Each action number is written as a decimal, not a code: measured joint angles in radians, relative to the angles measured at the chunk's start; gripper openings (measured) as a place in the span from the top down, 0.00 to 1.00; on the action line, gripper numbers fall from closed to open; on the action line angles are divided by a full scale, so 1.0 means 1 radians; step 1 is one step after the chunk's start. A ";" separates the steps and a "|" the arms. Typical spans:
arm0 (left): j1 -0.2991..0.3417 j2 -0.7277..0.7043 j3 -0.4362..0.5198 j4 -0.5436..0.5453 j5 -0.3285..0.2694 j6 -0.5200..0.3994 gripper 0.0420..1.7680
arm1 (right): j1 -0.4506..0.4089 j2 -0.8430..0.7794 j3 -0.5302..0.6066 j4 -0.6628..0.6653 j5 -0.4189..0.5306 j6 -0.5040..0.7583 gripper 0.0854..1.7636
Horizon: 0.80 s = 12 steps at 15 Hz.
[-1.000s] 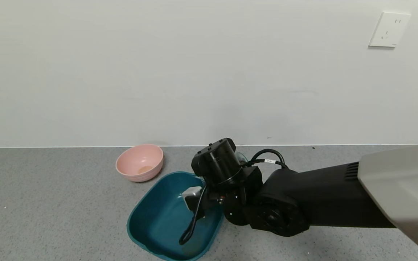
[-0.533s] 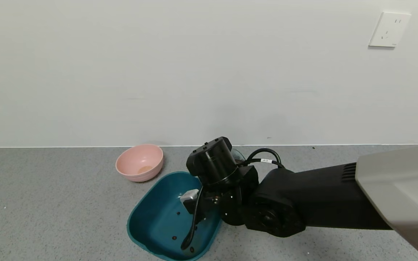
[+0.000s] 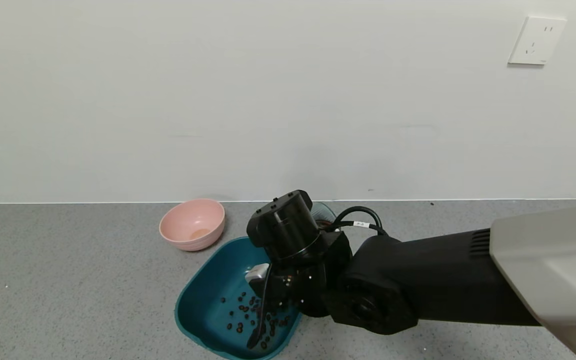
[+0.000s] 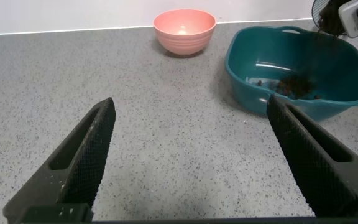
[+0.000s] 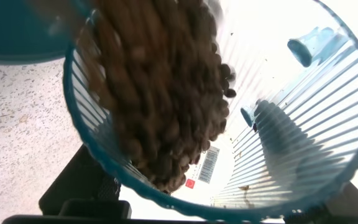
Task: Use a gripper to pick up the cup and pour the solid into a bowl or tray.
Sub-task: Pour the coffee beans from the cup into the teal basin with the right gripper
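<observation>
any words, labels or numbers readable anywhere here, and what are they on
Small white tag on the black cable at the right arm's wrist: dark marks, too small to read.
Barcode sticker seen through the translucent ribbed blue-grey plastic cup: bars and a red square, no legible characters.
White wall socket: no text visible.
Nothing else carries writing.

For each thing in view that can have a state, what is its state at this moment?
right gripper: over the teal basin, holding the cup.
cup: tipped, beans sliding out.
beans: many lie in the basin.
teal basin: upright on the counter.
pink bowl: upright, apart.
left gripper: open, idle, low over the counter.
</observation>
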 joint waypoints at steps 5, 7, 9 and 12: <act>0.000 0.000 0.000 0.000 0.000 0.000 0.01 | 0.000 0.001 0.000 -0.001 0.008 0.008 0.24; 0.000 0.000 0.000 0.000 0.000 0.000 0.01 | -0.004 -0.001 0.005 0.001 0.016 0.038 0.24; 0.000 0.000 0.000 0.000 0.000 0.000 0.01 | -0.008 -0.007 0.018 0.014 0.048 0.098 0.24; 0.000 0.000 0.000 0.000 0.000 0.000 0.01 | -0.020 -0.022 0.061 0.015 0.099 0.200 0.24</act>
